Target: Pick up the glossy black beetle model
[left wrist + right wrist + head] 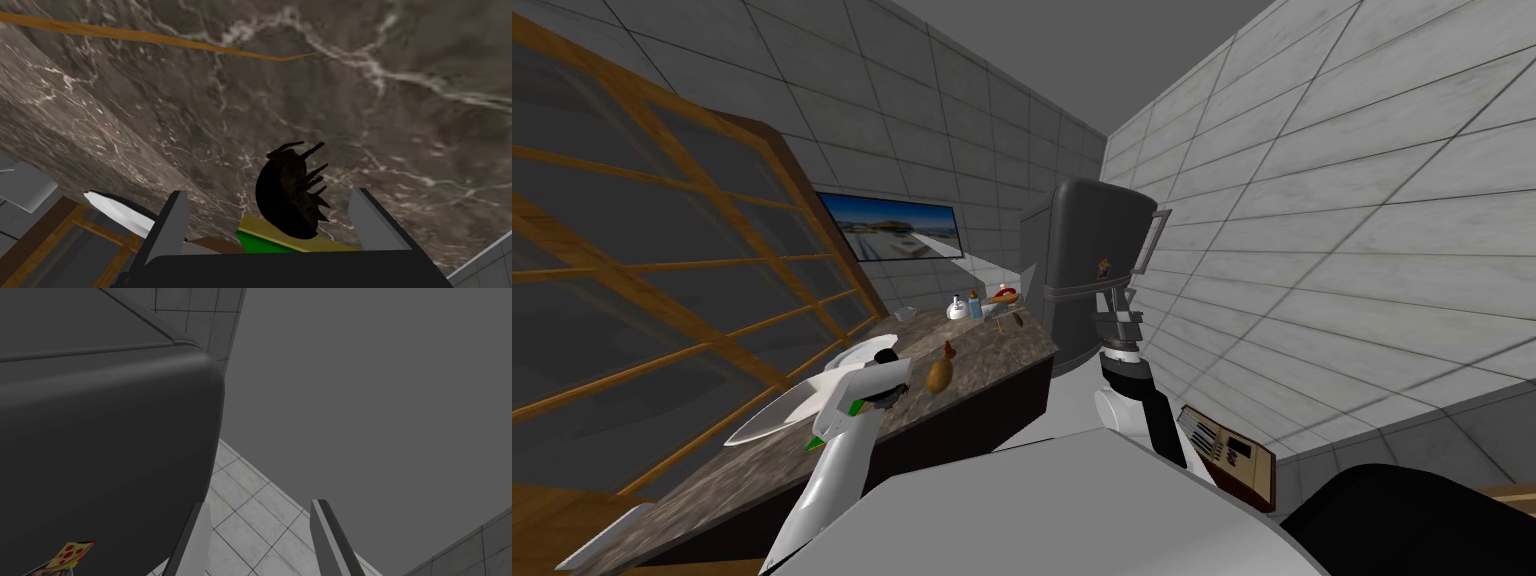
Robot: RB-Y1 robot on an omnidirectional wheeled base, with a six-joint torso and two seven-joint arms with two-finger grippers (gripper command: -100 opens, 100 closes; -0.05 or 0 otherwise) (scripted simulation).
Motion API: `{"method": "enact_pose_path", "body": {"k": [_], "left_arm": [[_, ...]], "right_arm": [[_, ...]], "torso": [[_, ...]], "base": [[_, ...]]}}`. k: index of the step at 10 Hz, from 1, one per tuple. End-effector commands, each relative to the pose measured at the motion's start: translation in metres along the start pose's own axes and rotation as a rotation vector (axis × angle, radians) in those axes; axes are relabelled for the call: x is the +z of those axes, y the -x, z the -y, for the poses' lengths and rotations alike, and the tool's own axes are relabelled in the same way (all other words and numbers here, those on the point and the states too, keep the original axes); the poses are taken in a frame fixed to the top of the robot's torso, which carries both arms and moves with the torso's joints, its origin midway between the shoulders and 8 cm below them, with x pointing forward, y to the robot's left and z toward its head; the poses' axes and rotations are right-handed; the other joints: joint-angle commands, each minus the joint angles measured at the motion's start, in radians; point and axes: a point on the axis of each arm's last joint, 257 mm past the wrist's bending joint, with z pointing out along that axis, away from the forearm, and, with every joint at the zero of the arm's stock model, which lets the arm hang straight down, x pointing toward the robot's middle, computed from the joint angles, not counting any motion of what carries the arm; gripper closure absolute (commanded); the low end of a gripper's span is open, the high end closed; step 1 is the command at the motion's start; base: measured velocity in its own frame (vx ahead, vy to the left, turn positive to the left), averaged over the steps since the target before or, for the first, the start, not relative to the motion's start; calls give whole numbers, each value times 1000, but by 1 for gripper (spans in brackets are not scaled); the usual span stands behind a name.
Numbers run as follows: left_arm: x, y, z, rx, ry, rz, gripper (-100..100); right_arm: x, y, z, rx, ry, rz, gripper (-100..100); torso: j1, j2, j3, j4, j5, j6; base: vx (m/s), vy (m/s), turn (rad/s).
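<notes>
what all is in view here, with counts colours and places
beetle: 1, black, on counter, between left end effector fingers
slab: 1, green and yellow, beside beetle
counter: 1, dark marbled, on my left
dish: 1, white, on counter, near end
lump: 1, brown, mid counter
small things: several, mixed colours, counter's far end
fridge: 1, dark grey, past counter's far end
box: 1, brown, low by right wall
left end effector: 1, grey fingers, open
right end effector: 1, grey fingers, open, beside fridge

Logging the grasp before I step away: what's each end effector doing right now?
Left end effector: open around the black beetle, not gripping it.
Right end effector: open, empty.
</notes>
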Motion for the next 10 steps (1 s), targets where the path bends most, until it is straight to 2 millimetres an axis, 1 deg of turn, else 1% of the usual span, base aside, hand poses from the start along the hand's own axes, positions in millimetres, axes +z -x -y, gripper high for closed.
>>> {"method": "enact_pose_path", "body": {"k": [1,5,6,7,8,9,10], "left_arm": [[0,0,0,0,0,0,100],[0,0,0,0,1,0,100],[0,0,0,0,1,0,0],[-7,2,2,-3,1,1,100],[-11,4,3,-4,1,1,100],[-8,3,2,-4,-2,2,100],[-8,3,2,-3,0,1,0]], "right_arm": [[0,0,0,0,0,0,0],[0,0,0,0,0,0,0],[0,0,0,0,0,0,0],[0,0,0,0,0,0,0],[0,0,0,0,0,0,0],[0,0,0,0,0,0,0],[0,0,0,0,0,0,0]], "torso": [[0,0,0,0,0,0],[-1,1,1,0,0,0],[-1,1,1,0,0,0],[-1,1,1,0,0,0],[-2,2,1,1,0,0],[-3,3,2,1,-1,0],[-2,2,1,1,0,0]], "base": [[0,0,0],[0,0,0],[0,0,0],[-13,-16,-21],[-27,-22,-21],[-13,-9,-3],[0,0,0]]}}
